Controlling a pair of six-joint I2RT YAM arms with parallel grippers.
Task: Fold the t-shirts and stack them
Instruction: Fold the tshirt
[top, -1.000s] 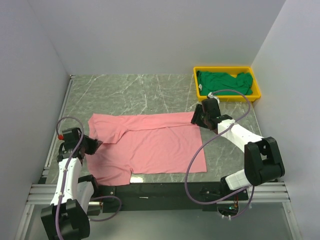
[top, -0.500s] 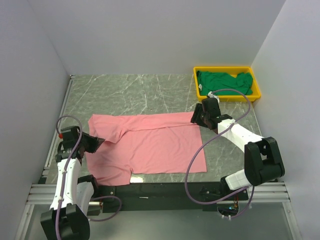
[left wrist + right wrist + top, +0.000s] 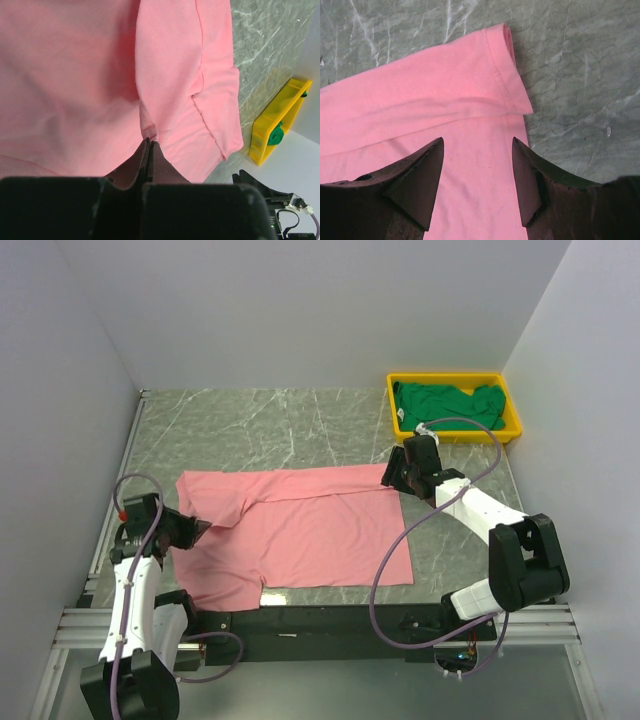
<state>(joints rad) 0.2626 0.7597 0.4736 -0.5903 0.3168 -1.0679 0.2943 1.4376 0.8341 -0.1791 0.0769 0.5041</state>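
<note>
The pink t-shirt (image 3: 300,530) lies spread on the marble table, its far edge folded over toward the middle. My left gripper (image 3: 203,529) is at the shirt's left side. In the left wrist view it (image 3: 149,141) is shut, with a pucker of the pink cloth (image 3: 75,75) pinched at its tips. My right gripper (image 3: 390,478) is open and hovers over the shirt's far right corner. In the right wrist view it (image 3: 477,142) is empty above the pink cloth (image 3: 420,90). The dark green t-shirt (image 3: 450,403) lies crumpled in the tray.
The yellow tray (image 3: 455,378) stands at the back right corner by the right wall and also shows in the left wrist view (image 3: 280,115). White walls close in the left, back and right. Bare marble (image 3: 260,425) lies behind the pink shirt.
My left gripper has shifted slightly toward the near edge with the pink cloth in it. The right arm has not moved.
</note>
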